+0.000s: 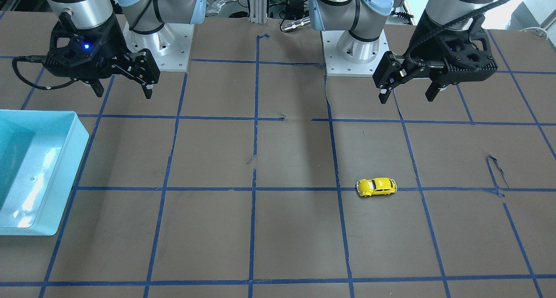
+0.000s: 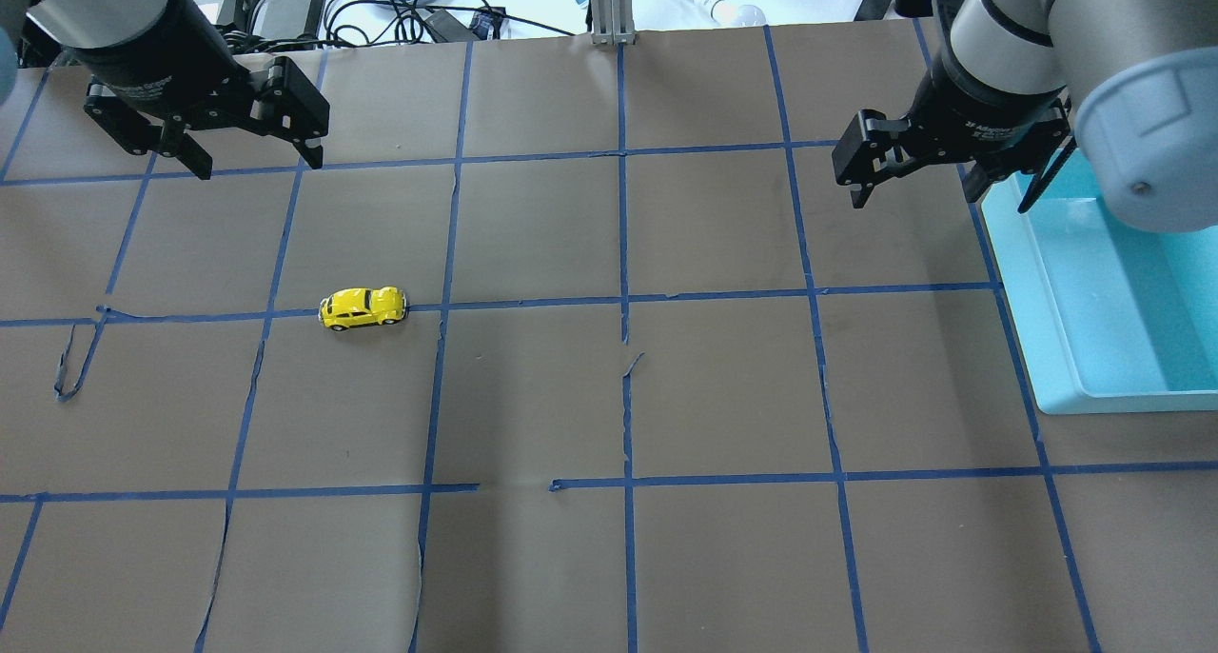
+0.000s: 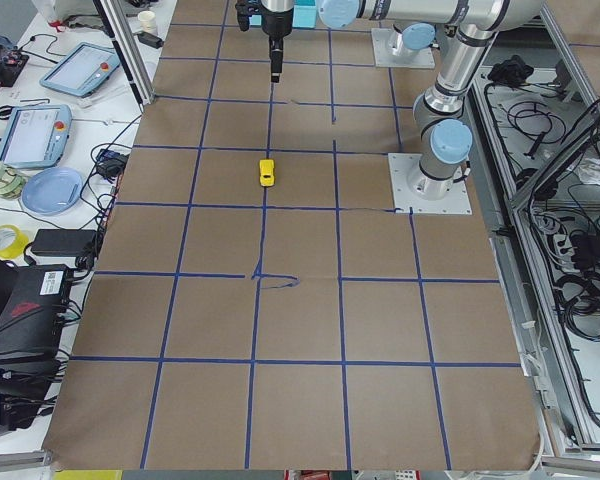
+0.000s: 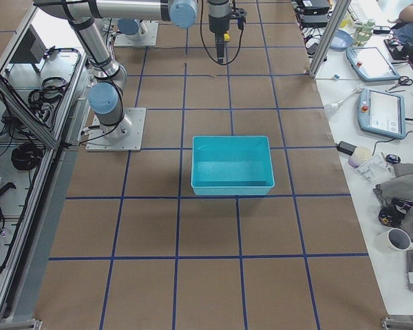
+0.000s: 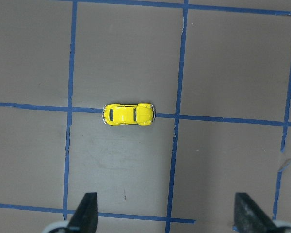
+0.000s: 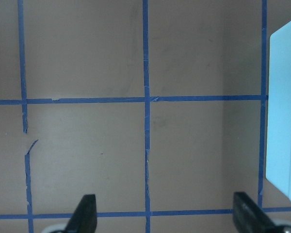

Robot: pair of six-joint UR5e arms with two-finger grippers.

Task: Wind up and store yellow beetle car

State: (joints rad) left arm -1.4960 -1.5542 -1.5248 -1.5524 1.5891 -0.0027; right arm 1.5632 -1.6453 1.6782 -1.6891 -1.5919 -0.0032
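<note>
The yellow beetle car [image 1: 376, 187] stands on its wheels on a blue tape line of the brown table, on my left side [image 2: 363, 308]. It shows from above in the left wrist view [image 5: 129, 114] and small in the exterior left view [image 3: 266, 172]. My left gripper [image 2: 257, 163] is open and empty, raised above the table beyond the car [image 1: 406, 96]; its fingertips [image 5: 87, 213] frame the lower edge of the left wrist view. My right gripper [image 2: 915, 194] is open and empty, raised near the bin [image 1: 123, 91].
A light teal bin [image 2: 1028, 291] stands at the table's right side and looks empty [image 4: 232, 141]; its edge shows in the right wrist view [image 6: 281, 121]. Blue tape lines grid the brown paper table cover. Cables and devices lie past the table's far edge.
</note>
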